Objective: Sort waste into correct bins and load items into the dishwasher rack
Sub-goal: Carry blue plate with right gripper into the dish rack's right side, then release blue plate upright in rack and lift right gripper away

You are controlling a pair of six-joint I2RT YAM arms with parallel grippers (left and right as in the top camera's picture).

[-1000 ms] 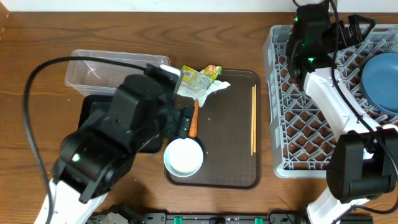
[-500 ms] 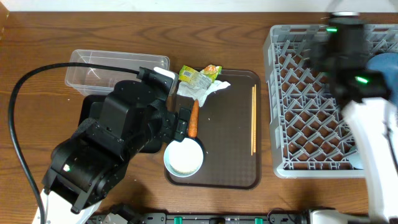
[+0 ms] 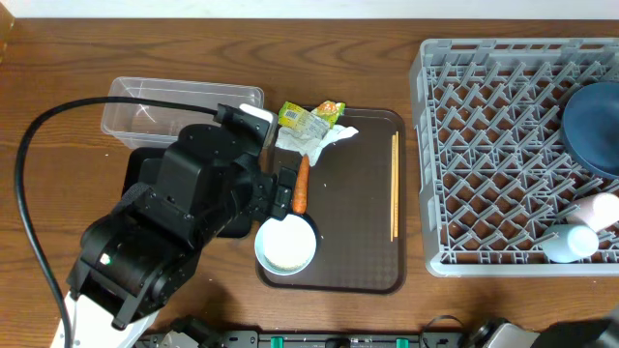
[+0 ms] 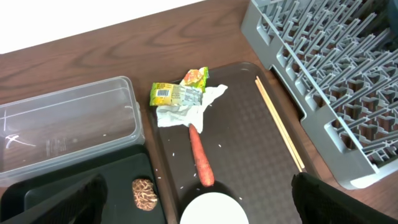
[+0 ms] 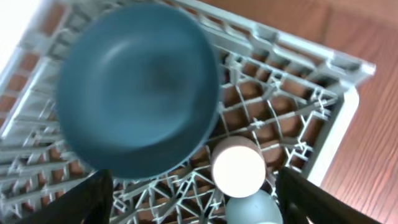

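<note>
– The left gripper [image 4: 199, 185] was held wide open and empty, the carrot [image 4: 200, 157] lying just ahead of it.
– Waste sorting was judged in hand; a descent onto the carrot was called for.

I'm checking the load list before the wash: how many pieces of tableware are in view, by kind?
Dark-blue plate: 1
White bowl: 1
Cups: 2, a pink cup and a light-blue cup
Chopsticks, as a pair: 1
Total: 5
</note>
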